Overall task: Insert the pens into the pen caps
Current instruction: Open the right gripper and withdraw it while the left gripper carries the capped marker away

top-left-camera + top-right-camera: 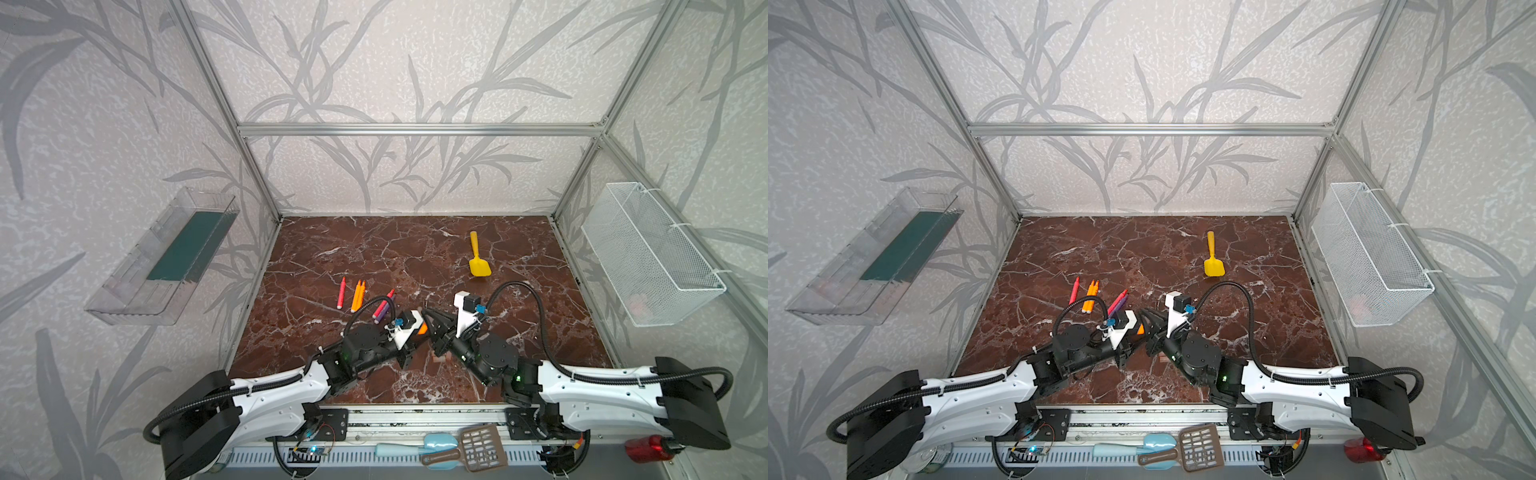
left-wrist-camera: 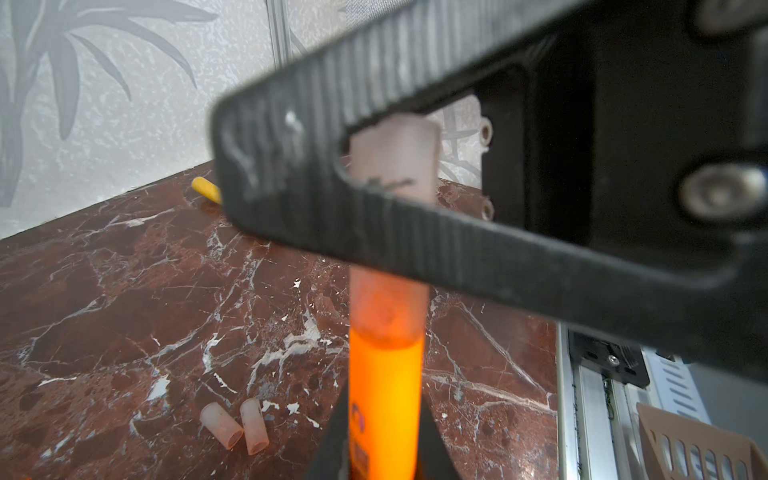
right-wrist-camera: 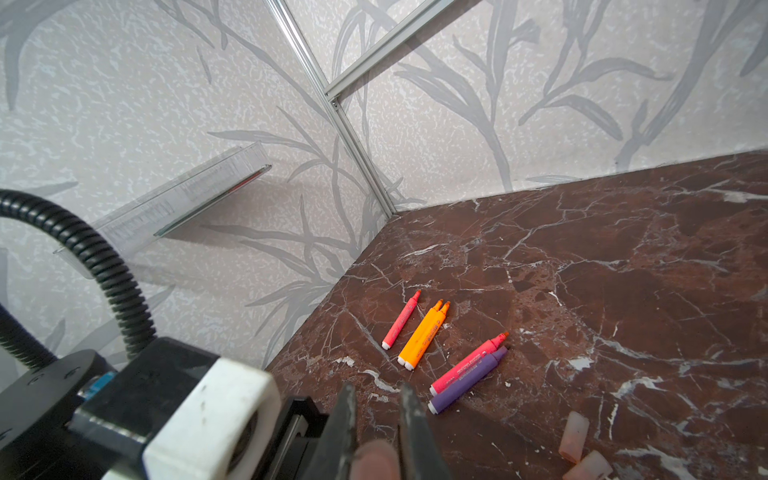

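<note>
My left claw (image 2: pixel 384 436) is closed on the orange pen (image 2: pixel 382 382), which stands vertical at bottom centre. My right claw (image 3: pixel 377 411) grips the cap (image 2: pixel 392 158) straight above, over the tip. I think the push must follow this axis.

Pale grey leaf-patterned walls (image 1: pixel 415 54) enclose a red-brown marble-patterned tabletop (image 1: pixel 374 257); silver aluminium frame rails (image 1: pixel 415 129) edge the corners; a clear plastic tray (image 1: pixel 137 266) and a white wire-mesh basket (image 1: pixel 648 253) hang on opposite walls.

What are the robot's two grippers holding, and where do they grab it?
Left gripper: an orange pen, by its barrel. Right gripper: a cap, around its middle, on the pen's tip.
</note>
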Robot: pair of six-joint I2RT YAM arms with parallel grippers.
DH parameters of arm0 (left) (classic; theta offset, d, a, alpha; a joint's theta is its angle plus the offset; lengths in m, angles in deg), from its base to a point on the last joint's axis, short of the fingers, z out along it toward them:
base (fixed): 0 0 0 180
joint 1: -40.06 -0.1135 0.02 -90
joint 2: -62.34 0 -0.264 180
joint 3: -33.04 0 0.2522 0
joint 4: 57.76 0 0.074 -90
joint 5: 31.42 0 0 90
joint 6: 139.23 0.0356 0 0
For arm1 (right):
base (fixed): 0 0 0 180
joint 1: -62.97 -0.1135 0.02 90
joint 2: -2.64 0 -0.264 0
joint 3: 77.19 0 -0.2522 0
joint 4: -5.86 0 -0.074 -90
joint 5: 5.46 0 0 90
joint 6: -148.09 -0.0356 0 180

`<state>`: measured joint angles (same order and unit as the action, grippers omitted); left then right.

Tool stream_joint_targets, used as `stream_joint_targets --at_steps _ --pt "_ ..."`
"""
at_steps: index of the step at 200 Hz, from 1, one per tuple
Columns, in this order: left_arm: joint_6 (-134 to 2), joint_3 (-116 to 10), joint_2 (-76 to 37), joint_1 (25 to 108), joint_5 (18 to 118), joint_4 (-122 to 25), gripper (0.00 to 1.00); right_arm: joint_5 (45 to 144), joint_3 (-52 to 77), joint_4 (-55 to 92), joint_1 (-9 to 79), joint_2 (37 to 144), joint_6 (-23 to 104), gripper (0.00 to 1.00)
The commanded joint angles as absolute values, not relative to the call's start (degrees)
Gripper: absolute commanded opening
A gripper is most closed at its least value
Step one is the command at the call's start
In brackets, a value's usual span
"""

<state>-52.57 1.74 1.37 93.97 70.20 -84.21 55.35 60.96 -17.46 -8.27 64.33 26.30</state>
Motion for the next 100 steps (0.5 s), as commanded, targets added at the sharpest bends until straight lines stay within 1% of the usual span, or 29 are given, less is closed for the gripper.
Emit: stream_joint_targets --at_steps 1,13,26,37,51,58,68,78,88,100 --pt "-59.1 1.2 2.6 89.5 58.0 -103.0 0.0 59.0 60.8 -0.5 -6.7 63.1 27.2 0.05" --pt "-59.2 2.2 2.6 89.5 59.4 -102.3 0.0 59.1 59.6 0.0 -5.5 62.7 27.6 0.11" --pt "-59.0 2.7 2.7 89.5 61.0 -100.5 0.0 59.4 58.2 0.2 -4.4 62.4 28.5 0.21" --pt "-59.1 2.9 2.4 89.6 62.0 -97.9 0.0 59.7 57.0 0.7 -4.2 62.1 29.8 0.36" --pt "-59.5 2.8 1.4 89.6 62.1 -94.8 0.0 59.8 55.1 1.7 -4.0 61.3 33.0 0.61" --pt "-60.0 3.0 0.2 89.5 61.0 -94.7 0.0 59.7 53.7 3.4 -4.0 60.8 34.0 0.7" --pt "-61.5 3.8 -1.8 89.5 58.0 -95.3 0.0 59.2 51.9 5.3 -3.7 59.7 35.5 0.8" --pt "-61.8 4.8 -3.8 89.4 54.9 -96.5 0.0 58.6 51.0 6.2 -3.6 58.8 36.6 0.87" --pt "-62.3 5.7 -6.0 89.3 51.1 -98.0 0.0 57.1 50.3 7.6 -3.4 57.8 37.6 0.92" --pt "-63.4 6.1 -8.0 88.0 48.2 -97.6 0.0 54.4 50.0 9.5 -3.1 56.5 38.1 0.94"
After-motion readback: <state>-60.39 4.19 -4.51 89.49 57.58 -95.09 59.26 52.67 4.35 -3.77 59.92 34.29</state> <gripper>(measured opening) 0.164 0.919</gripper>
